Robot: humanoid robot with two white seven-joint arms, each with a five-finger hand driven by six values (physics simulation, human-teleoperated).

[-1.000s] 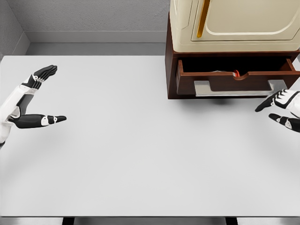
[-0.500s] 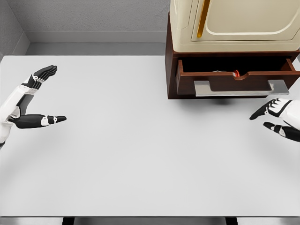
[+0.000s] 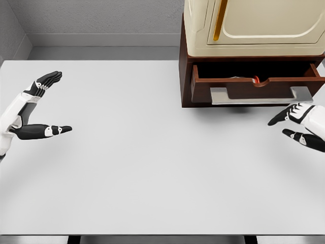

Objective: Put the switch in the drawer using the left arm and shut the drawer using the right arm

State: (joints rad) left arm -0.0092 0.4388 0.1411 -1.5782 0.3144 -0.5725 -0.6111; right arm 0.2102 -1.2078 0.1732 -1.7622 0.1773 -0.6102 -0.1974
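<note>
The brown drawer [image 3: 254,87] stands pulled out from the cabinet base at the upper right, with a grey handle [image 3: 261,95] on its front. Inside it a small part of the switch [image 3: 256,79] shows, red and white, just above the front panel's notch. My left hand [image 3: 48,104] hovers at the far left over the table, fingers spread and holding nothing. My right hand [image 3: 292,124] hangs at the right edge, below and to the right of the drawer handle, fingers relaxed and apart from it.
A cream appliance [image 3: 254,25] sits on top of the brown cabinet [image 3: 185,76]. The white table [image 3: 142,162] stretches between the two hands, with a grey wall behind it.
My right hand dropped lower and leftward from beside the handle, then rose slightly. The left hand and the drawer have not moved.
</note>
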